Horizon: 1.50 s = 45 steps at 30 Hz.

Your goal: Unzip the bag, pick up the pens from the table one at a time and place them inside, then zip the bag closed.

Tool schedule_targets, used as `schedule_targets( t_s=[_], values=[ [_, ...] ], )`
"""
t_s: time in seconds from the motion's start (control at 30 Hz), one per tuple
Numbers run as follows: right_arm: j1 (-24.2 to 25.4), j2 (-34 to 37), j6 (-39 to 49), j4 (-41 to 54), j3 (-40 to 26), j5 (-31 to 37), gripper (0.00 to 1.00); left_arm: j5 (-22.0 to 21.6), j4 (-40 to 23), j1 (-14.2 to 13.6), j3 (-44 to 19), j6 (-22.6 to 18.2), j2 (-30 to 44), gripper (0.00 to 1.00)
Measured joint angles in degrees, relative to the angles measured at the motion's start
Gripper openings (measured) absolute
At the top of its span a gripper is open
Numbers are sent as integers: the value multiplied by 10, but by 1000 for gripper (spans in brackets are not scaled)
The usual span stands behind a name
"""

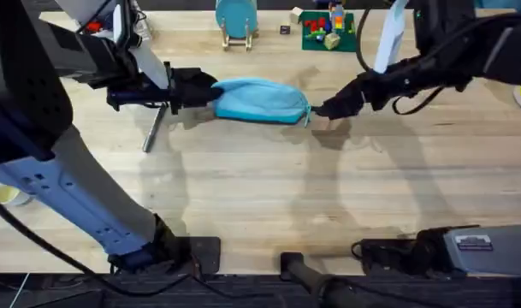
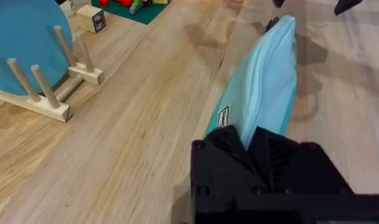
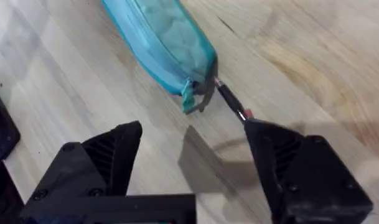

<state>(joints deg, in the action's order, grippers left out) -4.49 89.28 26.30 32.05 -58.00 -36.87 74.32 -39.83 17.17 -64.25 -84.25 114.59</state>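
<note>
One bag (image 1: 262, 100), left fingers (image 2: 254, 146) clamping it, one silver pen (image 1: 153, 128) beside.

surface: pale plank wood top (image 1: 260, 197) | far edge: dark strip | light: soft shadows

Black arms, black ribbed tool fingers (image 3: 108, 165), dark cables
</note>
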Motion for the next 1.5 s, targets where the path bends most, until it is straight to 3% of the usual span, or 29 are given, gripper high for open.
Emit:
schedule_targets(
  t_s=[0.3,0.47,0.73,1.13,1.5],
  values=[
    [-3,19,1,-25,0,-18,995,0,0,0,0,0,0,43],
    [-16,31,3,-41,0,-20,937,0,0,0,0,0,0,43],
    [-41,48,3,-51,0,-20,951,0,0,0,0,0,0,43],
    [-42,50,3,-68,-1,-20,952,0,0,0,0,0,0,43],
    [-43,93,3,-80,-1,-20,965,0,0,0,0,0,0,43]
  ],
)
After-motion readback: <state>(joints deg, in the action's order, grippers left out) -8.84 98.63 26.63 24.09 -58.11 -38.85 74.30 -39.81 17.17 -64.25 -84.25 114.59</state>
